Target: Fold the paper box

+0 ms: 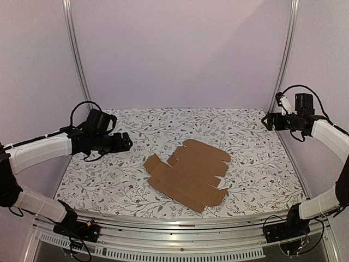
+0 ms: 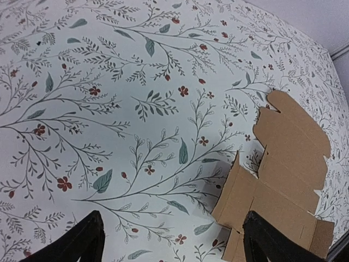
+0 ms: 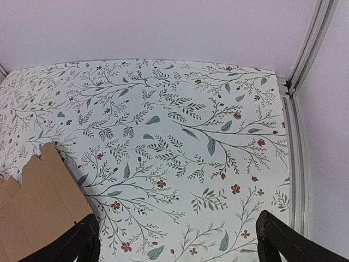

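Brown cardboard, plain and unmarked: the paper box [image 1: 188, 174], a flat die-cut sheet with notched flaps and rounded tabs, lay unfolded on the white table covering [image 1: 109, 180], near its middle and toward the front edge. The covering was matte, printed with grey-green leafy sprigs and small red flowers. The black two-finger left gripper [image 1: 126, 142] hung left of the sheet, jaws spread wide, holding nothing. The black right gripper [image 1: 267, 121] was well apart near the far right corner, jaws likewise wide and empty.
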Motion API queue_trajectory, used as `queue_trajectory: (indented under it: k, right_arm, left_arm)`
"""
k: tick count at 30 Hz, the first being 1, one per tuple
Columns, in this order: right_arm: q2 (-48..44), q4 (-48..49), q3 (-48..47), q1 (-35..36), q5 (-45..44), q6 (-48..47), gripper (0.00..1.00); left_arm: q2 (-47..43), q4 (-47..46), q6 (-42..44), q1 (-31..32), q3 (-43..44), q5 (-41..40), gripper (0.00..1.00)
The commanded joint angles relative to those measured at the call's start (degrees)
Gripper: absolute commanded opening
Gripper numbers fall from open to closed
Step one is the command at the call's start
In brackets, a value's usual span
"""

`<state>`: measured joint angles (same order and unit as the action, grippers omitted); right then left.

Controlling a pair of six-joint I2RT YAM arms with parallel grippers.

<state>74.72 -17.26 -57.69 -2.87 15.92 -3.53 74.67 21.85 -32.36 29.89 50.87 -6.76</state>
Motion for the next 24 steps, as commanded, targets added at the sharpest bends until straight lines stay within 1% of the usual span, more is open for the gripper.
queue_trajectory:
  k: [1, 4, 6, 9, 14, 17, 19, 22, 24]
  right_arm:
    - [1.5, -1.5, -0.1, 0.5, 1.2, -0.7, 0.99]
    - [2.6, -5.6, -0.4, 0.5, 9.4, -9.7, 0.99]
    - [2.7, -5.9, -0.2, 1.2, 11.6, -10.9, 0.99]
    - [2.5, -7.3, -0.7, 5.1, 10.8, -13.3, 0.99]
    - [3.9, -9.1, -1.2, 10.4, 9.6, -16.7, 0.99]
    - [6.4, -10.5, -2.1, 11.9, 9.8, -17.8, 0.98]
    - [7.5, -11.1, -2.4, 12.6, 10.3, -18.3, 0.97]
    - [8.5, -12.4, -2.5, 13.4, 11.8, -19.1, 0.97]
    - [8.8, -13.0, -2.6, 13.7, 12.5, -19.5, 0.97]
  left_arm:
    - [-5.0, 1.4, -13.3, 1.1, -9.0, 8.1, 0.86]
    - [-9.7, 1.0, -17.3, 1.2, -13.4, 9.0, 0.86]
    - [-12.4, 1.3, -18.9, 1.4, -15.4, 9.4, 0.86]
    - [-15.2, -0.1, -21.1, 1.8, -18.8, 11.1, 0.87]
    - [-15.0, -2.6, -21.4, 2.0, -21.8, 12.4, 0.87]
    - [-12.2, -6.6, -21.0, 2.0, -22.3, 14.2, 0.87]
    - [-8.8, -9.4, -19.7, 2.0, -21.0, 15.4, 0.87]
    - [-1.7, -12.7, -15.8, 2.0, -16.6, 16.8, 0.86]
    - [4.8, -12.8, -12.4, 2.0, -12.2, 18.1, 0.86]
